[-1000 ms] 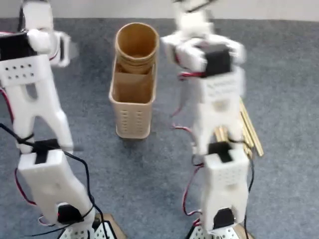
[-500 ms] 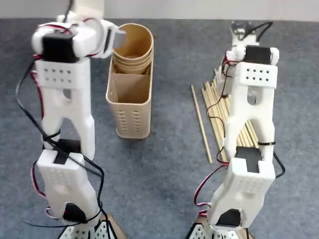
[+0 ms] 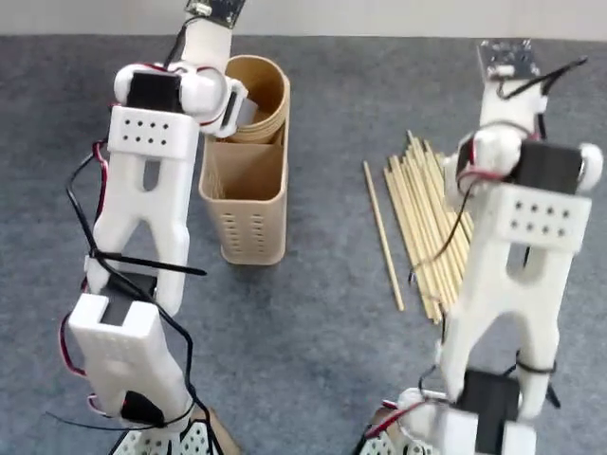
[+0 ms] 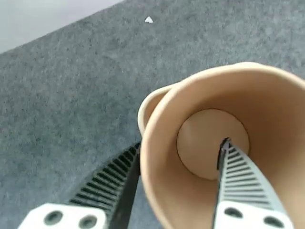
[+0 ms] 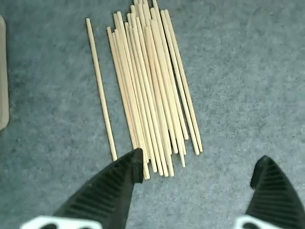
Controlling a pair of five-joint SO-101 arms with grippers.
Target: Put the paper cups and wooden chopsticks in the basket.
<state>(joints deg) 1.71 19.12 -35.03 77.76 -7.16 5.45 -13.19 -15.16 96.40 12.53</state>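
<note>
paper cups (image 3: pixel 263 90) are stacked in the far compartment of the basket (image 3: pixel 248 227), so that's where your left arm is busy. your left gripper (image 4: pixel 181 143) is open and straddles the wall of the top cup (image 4: pixel 205 90). one finger (image 4: pixel 236 183) is down inside, pointing at the cup's bottom and apart from the wall. the other finger (image 4: pixel 119 183) is outside, right up against the wall. nothing is pinched, since the gap between the two is a lot wider than the wall. a second rim (image 4: pixel 147 107) peeks out just behind the top cup on the outer finger's side.

your right gripper (image 5: pixel 199 160) is spread wide with nothing in it. it hangs above the near ends of the chopsticks (image 5: pixel 152 86), not touching them. one finger (image 5: pixel 121 183) sits over the end of the pile nearest the basket, the other finger (image 5: pixel 267 183) is out over bare mat past the pile.

the chopsticks lie flat in a loose bundle on the grey mat (image 3: pixel 313 313), well apart from the basket. one single stick (image 5: pixel 101 90) lies on its own just beside the bundle, on the basket side. the basket stands upright between the two arms, closer to your left one, and its edge (image 5: pixel 2 71) just shows at the side of the right wrist view.
</note>
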